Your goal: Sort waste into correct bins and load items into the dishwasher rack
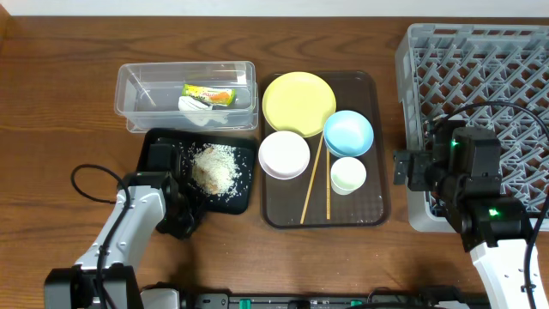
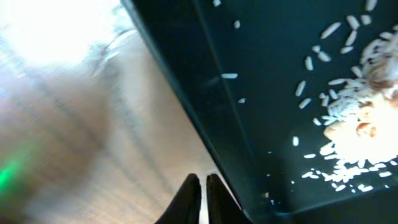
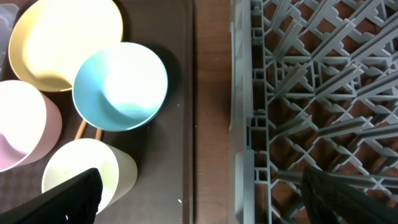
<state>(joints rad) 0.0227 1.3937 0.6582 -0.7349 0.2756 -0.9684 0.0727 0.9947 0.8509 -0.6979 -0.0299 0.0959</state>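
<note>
Left hand (image 2: 200, 190) closed, seemingly empty, at the black tray (image 1: 159, 150), near rim; rice scraps (image 1: 216, 166) inside it, wrapper (image 1: 210, 96) in the clear tub (image 1: 129, 94). Right hand (image 3: 200, 186) wide open over the rack (image 1: 480, 60), left wall, with a bare counter (image 3: 211, 93) strip beneath.

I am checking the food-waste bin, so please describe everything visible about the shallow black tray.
The black tray is shallow, rectangular, glossy, plastic-looking, with low walls. It lies flat on the wooden table, before the clear tub, left of the brown serving tray. A heap of rice-like scraps sits inside, loose grains scattered around. The shut left claw is at its near wall; contact unclear.
</note>
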